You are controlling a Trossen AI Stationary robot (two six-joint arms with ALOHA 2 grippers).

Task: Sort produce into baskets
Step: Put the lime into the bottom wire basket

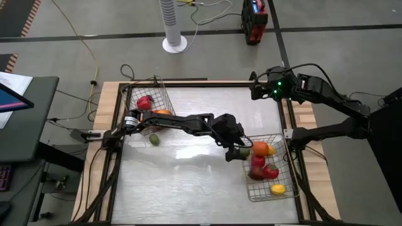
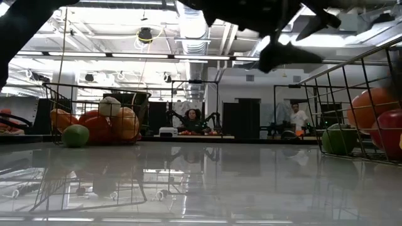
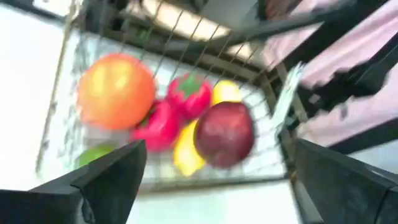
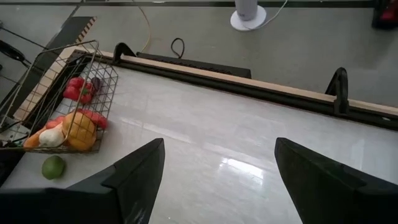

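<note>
My left gripper (image 1: 241, 149) reaches across the table and stands open over the left rim of the right wire basket (image 1: 284, 188). In the left wrist view a dark red round fruit (image 3: 225, 132) shows between its spread fingers without touching either; I cannot tell if it rests on the produce below. That basket holds an orange (image 3: 115, 90), red pieces (image 3: 188, 93), a lemon (image 3: 183, 152) and a lime (image 3: 96, 155). The left basket (image 1: 164, 91) holds more produce (image 4: 79, 129). One lime (image 1: 154, 139) lies loose on the table. My right gripper (image 4: 219, 168) hangs open at the far right corner.
A raised black frame (image 1: 188, 82) runs round the glossy tabletop. The middle and near part of the table lie between the two baskets. Beyond the far edge stand a white fan base (image 1: 174, 44) and a red device (image 1: 254, 22). People (image 2: 295, 118) show in the room behind.
</note>
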